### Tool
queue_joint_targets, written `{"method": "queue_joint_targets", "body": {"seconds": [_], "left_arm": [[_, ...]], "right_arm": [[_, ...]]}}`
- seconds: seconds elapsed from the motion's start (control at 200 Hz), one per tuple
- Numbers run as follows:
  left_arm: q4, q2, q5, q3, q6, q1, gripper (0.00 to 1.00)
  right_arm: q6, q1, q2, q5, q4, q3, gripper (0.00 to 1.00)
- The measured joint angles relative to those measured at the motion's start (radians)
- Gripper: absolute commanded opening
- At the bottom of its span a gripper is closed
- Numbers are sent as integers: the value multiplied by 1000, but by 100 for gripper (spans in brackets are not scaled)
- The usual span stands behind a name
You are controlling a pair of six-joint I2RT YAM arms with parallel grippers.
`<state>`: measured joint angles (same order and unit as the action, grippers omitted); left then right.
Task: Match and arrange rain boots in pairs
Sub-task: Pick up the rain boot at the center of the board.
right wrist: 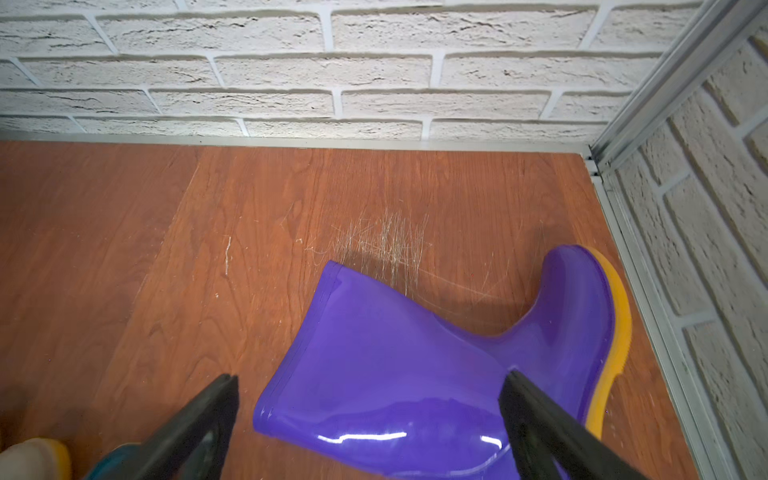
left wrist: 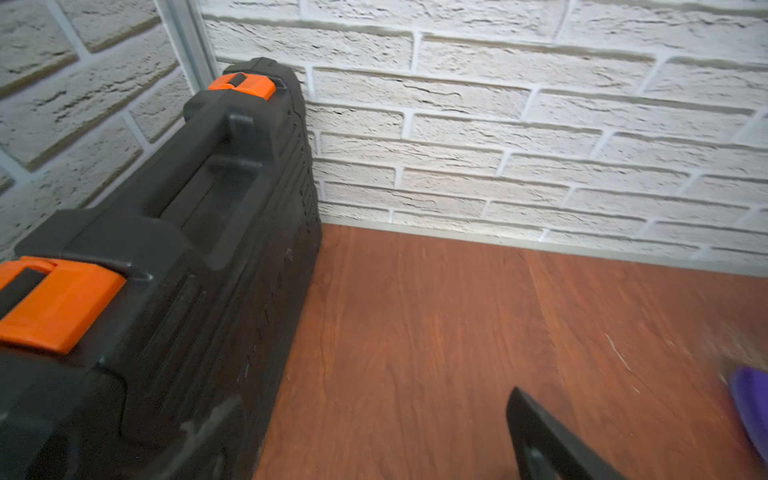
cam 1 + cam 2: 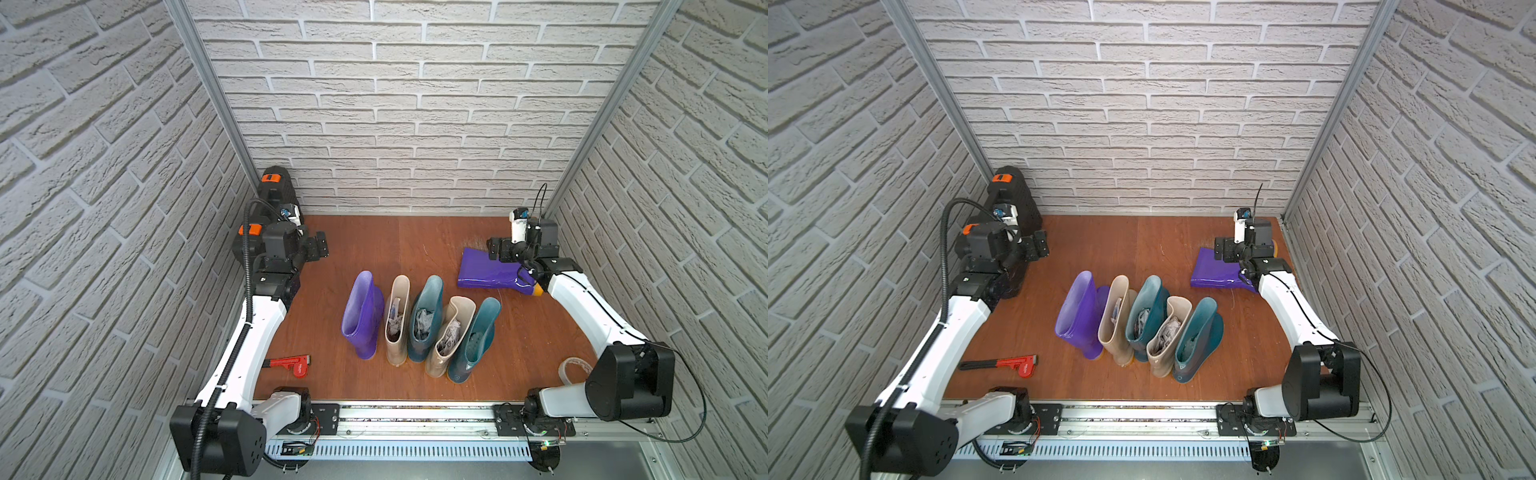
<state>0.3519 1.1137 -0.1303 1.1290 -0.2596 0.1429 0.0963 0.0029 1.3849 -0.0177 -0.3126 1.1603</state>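
At the far right corner of the bench (image 3: 374,245), one purple boot (image 1: 395,374) lies on its side, its foot mostly hidden behind the right arm (image 3: 582,307) in both top views. The right hand (image 3: 495,248) hangs spread open over its shaft. Five boots (image 3: 424,320) stand mid-bench, colours unmatched. The left hand (image 3: 318,246), released, hovers beside the black case (image 3: 276,195).

left tool (image 3: 319,246), jaws spread wide; right tool (image 1: 370,380), jaws spread wide, angled downward
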Motion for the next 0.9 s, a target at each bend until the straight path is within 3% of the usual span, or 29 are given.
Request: {"method": "queue_joint_targets", "body": {"seconds": [0.235, 0.645, 0.76, 0.9], "left_arm": [[387, -60, -3, 225, -140, 211, 98], [835, -95, -101, 287, -384, 629, 98], [872, -88, -116, 287, -406, 673, 97], [885, -48, -121, 288, -413, 683, 89]], "right_arm": [[77, 2, -118, -33, -187, 128, 100], [137, 27, -211, -76, -415, 135, 100], [137, 29, -250, -74, -444, 124, 100], [137, 31, -288, -65, -472, 112, 100]]}}
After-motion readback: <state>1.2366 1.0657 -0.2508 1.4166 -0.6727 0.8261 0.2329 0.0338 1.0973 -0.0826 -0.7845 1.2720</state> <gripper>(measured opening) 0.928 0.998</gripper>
